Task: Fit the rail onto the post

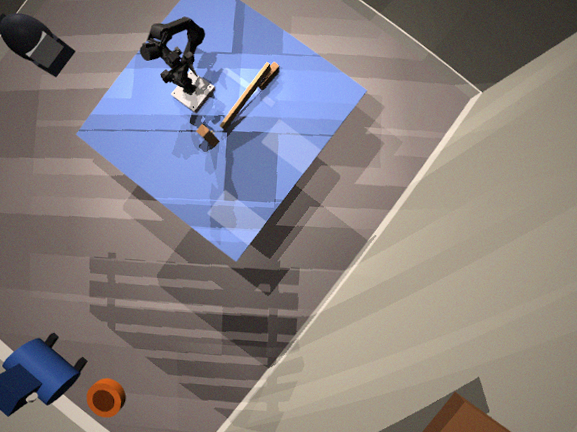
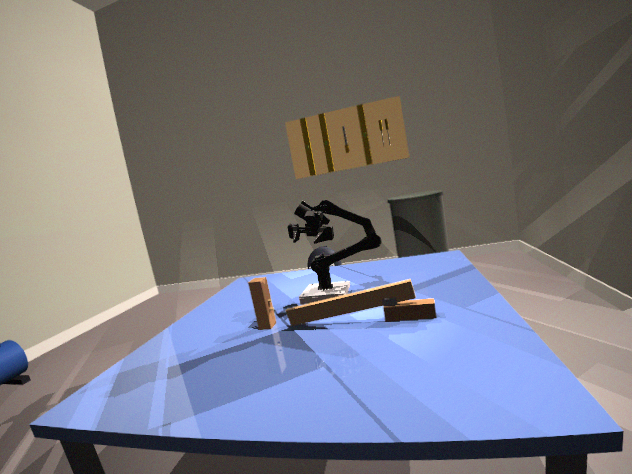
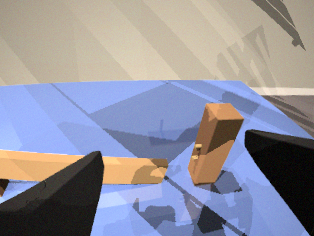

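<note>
Gripper (image 1: 189, 87) (image 2: 310, 235) (image 3: 176, 147) wide apart above the table (image 1: 174, 169) (image 2: 367, 397) (image 3: 135, 105), holding nothing

The rail (image 1: 246, 95) (image 2: 347, 302) (image 3: 125, 170) slopes from the footboard block (image 1: 269, 78) (image 2: 410, 311) down to the tabletop, its low end near the upright post (image 1: 207, 134) (image 2: 262, 304) (image 3: 218, 142) but apart from it, the post's two pegs (image 3: 197, 151) showing
</note>
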Controlling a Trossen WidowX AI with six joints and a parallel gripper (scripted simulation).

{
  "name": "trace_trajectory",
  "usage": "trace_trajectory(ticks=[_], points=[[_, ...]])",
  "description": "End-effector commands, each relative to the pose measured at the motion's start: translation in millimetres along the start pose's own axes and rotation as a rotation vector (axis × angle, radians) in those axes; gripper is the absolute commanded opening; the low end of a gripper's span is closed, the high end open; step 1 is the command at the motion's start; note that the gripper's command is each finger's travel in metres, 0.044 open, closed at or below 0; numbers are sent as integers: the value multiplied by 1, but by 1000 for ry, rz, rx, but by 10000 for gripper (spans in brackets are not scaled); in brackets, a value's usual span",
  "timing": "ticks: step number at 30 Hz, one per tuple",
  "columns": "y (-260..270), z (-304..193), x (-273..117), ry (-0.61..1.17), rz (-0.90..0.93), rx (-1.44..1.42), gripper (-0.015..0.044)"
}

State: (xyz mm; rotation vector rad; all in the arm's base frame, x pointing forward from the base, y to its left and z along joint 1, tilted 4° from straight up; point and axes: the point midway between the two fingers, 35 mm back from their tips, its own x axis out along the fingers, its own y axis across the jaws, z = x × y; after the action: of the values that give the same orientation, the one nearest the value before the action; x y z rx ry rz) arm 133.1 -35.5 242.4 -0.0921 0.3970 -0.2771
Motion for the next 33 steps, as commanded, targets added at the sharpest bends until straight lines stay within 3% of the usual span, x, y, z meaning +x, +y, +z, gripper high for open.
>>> trace_trajectory(ticks=[1, 10, 19, 33], points=[[-1, 0, 0, 5, 5, -2, 426], [-29, -2, 20, 264, 279, -148, 440], [-33, -4, 85, 494, 589, -456, 440], [47, -39, 203, 746, 983, -1109, 440]])
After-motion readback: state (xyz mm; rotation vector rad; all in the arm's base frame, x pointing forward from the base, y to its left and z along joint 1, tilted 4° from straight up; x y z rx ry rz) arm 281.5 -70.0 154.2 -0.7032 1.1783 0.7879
